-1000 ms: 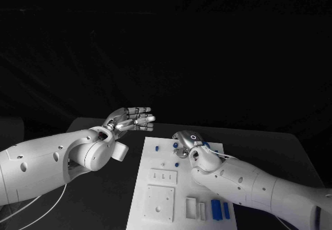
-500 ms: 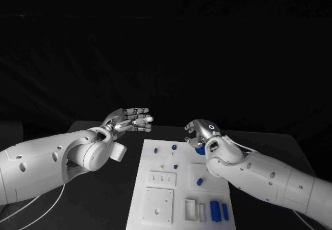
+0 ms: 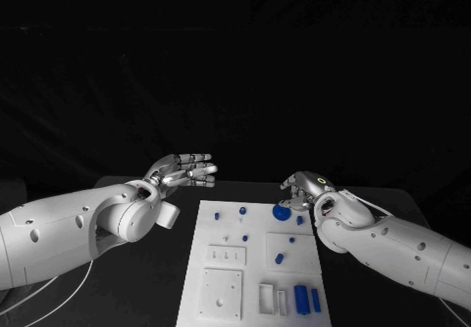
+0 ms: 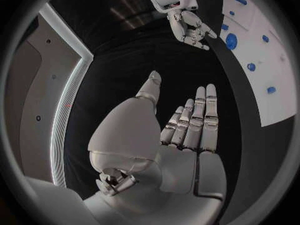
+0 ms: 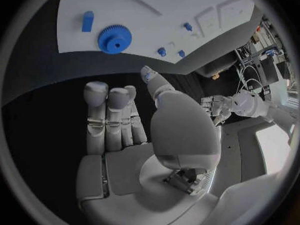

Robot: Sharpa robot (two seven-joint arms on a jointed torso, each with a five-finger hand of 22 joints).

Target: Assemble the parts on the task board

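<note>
The white task board (image 3: 226, 231) lies in the middle of the table. A blue gear (image 3: 282, 212) rests flat near its far right corner, also seen in the right wrist view (image 5: 114, 38). Small blue parts sit around it: one (image 3: 299, 220) beside the gear, one (image 3: 241, 210) to its left, another (image 3: 279, 258) further forward. My right hand (image 3: 304, 187) hovers just beyond the gear at the board's far right edge, fingers curled and empty (image 5: 131, 120). My left hand (image 3: 186, 169) is raised off the board's far left corner, fingers straight, holding nothing (image 4: 187, 130).
Two blue blocks (image 3: 307, 299) lie side by side at the board's near right corner, next to white slotted fixtures (image 3: 270, 298). A white square plate (image 3: 222, 291) and a smaller one (image 3: 226, 255) sit on the board's left half. Black table surrounds the board.
My right hand has moved from over the board's middle to its far right corner, uncovering the blue gear lying there. The left hand has stayed still.
</note>
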